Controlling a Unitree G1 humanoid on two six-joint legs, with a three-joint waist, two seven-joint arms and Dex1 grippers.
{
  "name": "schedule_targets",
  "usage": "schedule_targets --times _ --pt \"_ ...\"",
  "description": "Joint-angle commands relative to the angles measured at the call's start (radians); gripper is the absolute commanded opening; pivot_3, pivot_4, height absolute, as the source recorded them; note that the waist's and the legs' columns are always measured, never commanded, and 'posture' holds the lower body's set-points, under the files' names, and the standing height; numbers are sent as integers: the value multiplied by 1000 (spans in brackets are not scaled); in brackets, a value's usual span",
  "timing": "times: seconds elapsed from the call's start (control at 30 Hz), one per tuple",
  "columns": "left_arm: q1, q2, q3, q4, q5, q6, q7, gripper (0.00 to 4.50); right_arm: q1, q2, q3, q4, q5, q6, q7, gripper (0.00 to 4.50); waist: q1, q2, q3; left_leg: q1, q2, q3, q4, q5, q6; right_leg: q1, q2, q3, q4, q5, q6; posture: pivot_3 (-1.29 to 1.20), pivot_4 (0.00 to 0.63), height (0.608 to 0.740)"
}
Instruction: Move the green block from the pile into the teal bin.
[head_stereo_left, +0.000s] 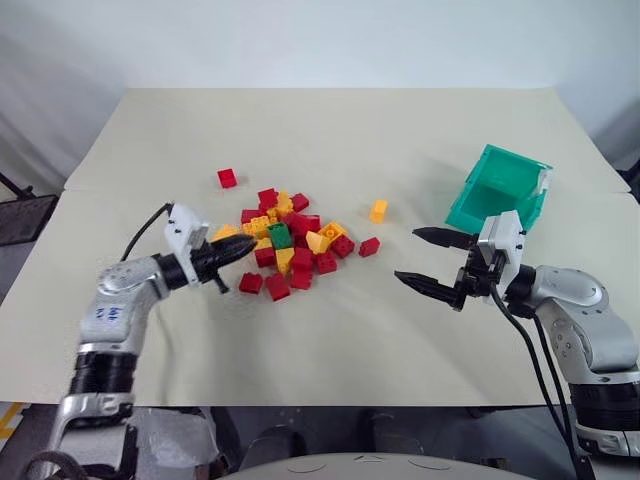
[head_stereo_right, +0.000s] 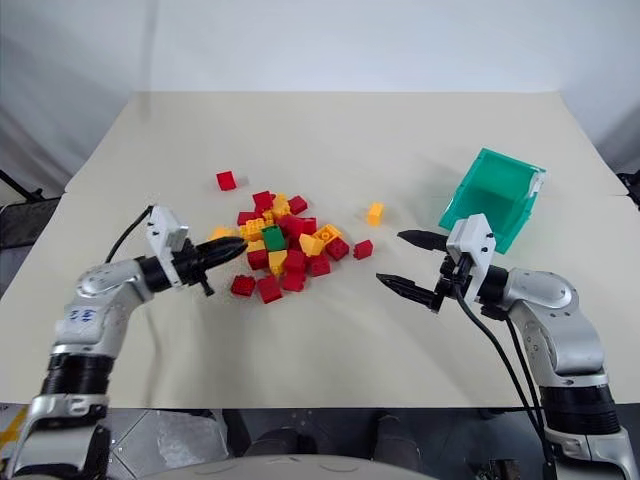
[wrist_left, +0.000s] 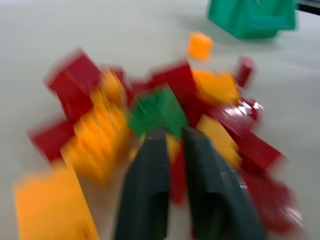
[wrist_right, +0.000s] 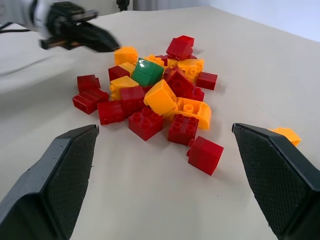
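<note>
Currently the green block (head_stereo_left: 279, 236) is sitting in the pile (head_stereo_left: 285, 243); left gripper (head_stereo_left: 240, 250) jaws nearly closed, empty, right gripper (head_stereo_left: 425, 260) jaws gaping, near the teal bin (head_stereo_left: 497, 188).

Green block (head_stereo_left: 279, 236) amid red-yellow pile (head_stereo_left: 291, 243); tilted teal bin (head_stereo_left: 498, 190) well right.

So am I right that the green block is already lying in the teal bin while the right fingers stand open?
Not quite: the green block still sits in the pile, as the left eye view shows. The teal bin holds no block, and the right fingers do stand open.
</note>
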Motion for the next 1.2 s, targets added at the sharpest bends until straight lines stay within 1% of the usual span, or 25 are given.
schedule_targets --times 0.03,0.13,0.23,0.3,0.47,0.57,0.63,0.77,0.83,0.9,1.0,1.07,1.2 --pt "55 67 94 -144 -105 93 -33 1869 -12 -10 -17 -7 11 -16 13 4500 2 0 0 0 0 0 0 0 0 0 0 0 0 0 0 0 150 740" --pt "146 132 181 -249 -178 169 -49 2819 -14 -12 -19 -1 12 -15 20 4500 2 0 0 0 0 -1 0 0 0 0 -1 0 0 0 0 0 150 740" --pt "315 197 359 -349 -249 193 -105 3780 -16 -9 -15 6 12 -15 26 4500 -4 0 0 0 0 -1 -1 -1 -1 0 -1 0 0 0 -1 0 150 740" --pt "392 222 428 -379 -274 205 -128 4445 -20 -8 -13 15 10 -16 31 4500 -12 0 0 0 0 -1 -1 -1 -1 -1 -1 0 0 -1 -1 0 150 740" --pt "500 259 519 -429 -304 243 -133 4480 -42 -8 -3 43 7 -20 52 4500 -8 0 0 0 0 -2 -1 -1 -1 0 -1 0 0 -1 -2 0 150 740" --pt "503 258 510 -441 -303 242 -115 4480 -64 -1 5 70 -2 -31 63 4500 -8 0 0 1 0 -1 -1 -1 -1 -1 -1 0 1 -1 -2 0 150 740" --pt "429 234 427 -434 -262 227 -45 4480 -81 8 10 81 -4 -35 61 4500 -4 1 0 1 0 -1 -1 -1 -1 -1 -1 0 1 -1 -2 0 150 740" --pt "210 166 199 -372 -172 199 33 4480 -81 23 19 75 -6 -40 50 4500 9 0 0 1 -1 -2 -1 0 -1 0 -2 0 2 -1 -2 0 150 740" --pt "129 135 122 -326 -134 192 53 4480 -72 31 18 63 -6 -39 40 4500 7 0 0 1 -2 -1 -1 0 -1 -1 -2 0 3 -1 -2 0 150 740" --pt "80 122 72 -285 -97 184 66 4480 -64 36 17 51 -7 -39 33 4500 5 0 0 0 -2 -1 -1 0 -1 -1 -1 0 2 -1 -2 0 150 740" --pt "-64 80 -64 -164 -2 191 95 4480 -23 38 -2 11 3 -29 5 4500 4 0 0 0 -1 1 -2 0 -1 -2 0 0 1 -1 -2 0 150 740" --pt "-117 70 -109 -101 47 176 96 4480 -9 40 -6 -1 3 -29 -7 4500 5 0 0 0 -2 1 -2 0 -1 -2 2 0 1 -1 -2 0 150 740" --pt "-255 10 -191 72 141 131 117 4480 19 45 -9 -25 1 -31 -31 4500 5 0 0 0 -1 2 -2 0 -2 -2 3 1 1 -1 -2 0 150 740"
